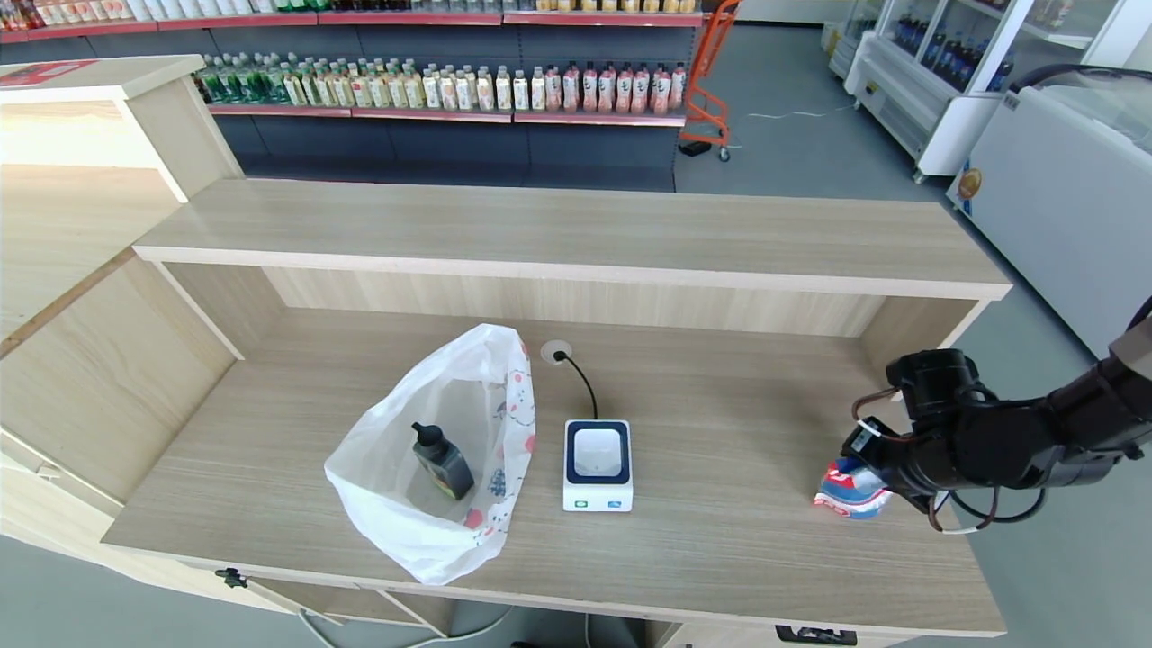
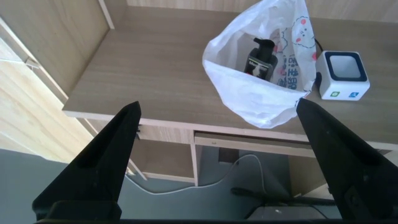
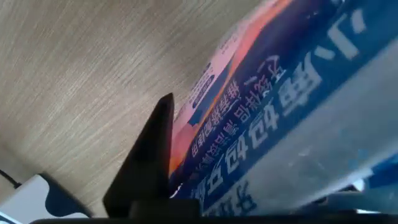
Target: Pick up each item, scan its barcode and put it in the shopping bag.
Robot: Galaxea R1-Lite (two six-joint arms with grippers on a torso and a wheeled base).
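The snack packet (image 1: 846,495) is found at the right end of the counter (image 1: 720,540), between the fingers of the right gripper (image 1: 868,477), which is closing on it. The left gripper (image 2: 217,107) is held wide open and empty.

Desk (image 1: 720,540): light wood-grain top, side panels at both ends, raised ledge (image 1: 576,234) along far edge.
Round cable port (image 1: 555,351) in desk top, close to ledge.
Wood front panels (image 2: 249,146) below desk near edge.
Left of desk: taller wood counter (image 1: 90,81).
Beyond desk: dark shelving (image 1: 450,135), red rails, rows of bottles (image 1: 432,88).
Floor (image 1: 810,153): smooth grey.
Beyond desk, to right: orange trolley (image 1: 711,81), glass-door cooler (image 1: 936,72).
Right of desk: white chest freezer (image 1: 1062,189).
Lighting: bright, even.
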